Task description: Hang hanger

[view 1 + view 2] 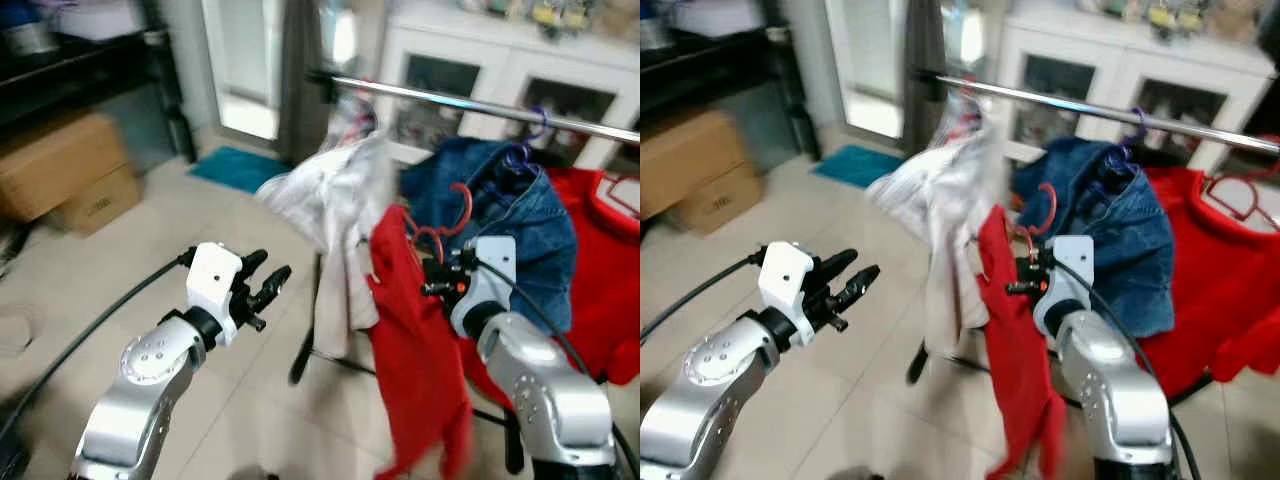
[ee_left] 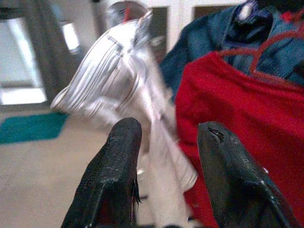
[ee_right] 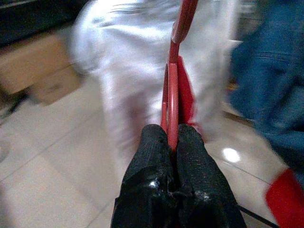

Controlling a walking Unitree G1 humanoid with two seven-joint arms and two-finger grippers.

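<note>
My right gripper (image 1: 428,262) is shut on a red hanger (image 1: 445,222) that carries a red garment (image 1: 415,340). In the right wrist view the hanger (image 3: 172,102) is pinched between the black fingers (image 3: 152,156). The hook sits below the chrome rail (image 1: 470,104). My left gripper (image 1: 262,284) is raised at the left, open and holding nothing. Its fingertips (image 2: 124,142) point toward a white garment (image 2: 121,80) and the red garment (image 2: 237,109).
On the rail hang a white garment (image 1: 335,200), a blue denim jacket (image 1: 510,215) and another red garment (image 1: 600,260). White cabinets (image 1: 480,70) stand behind. Cardboard boxes (image 1: 65,170) and a dark shelf sit at the left; a teal mat (image 1: 235,168) lies by the door.
</note>
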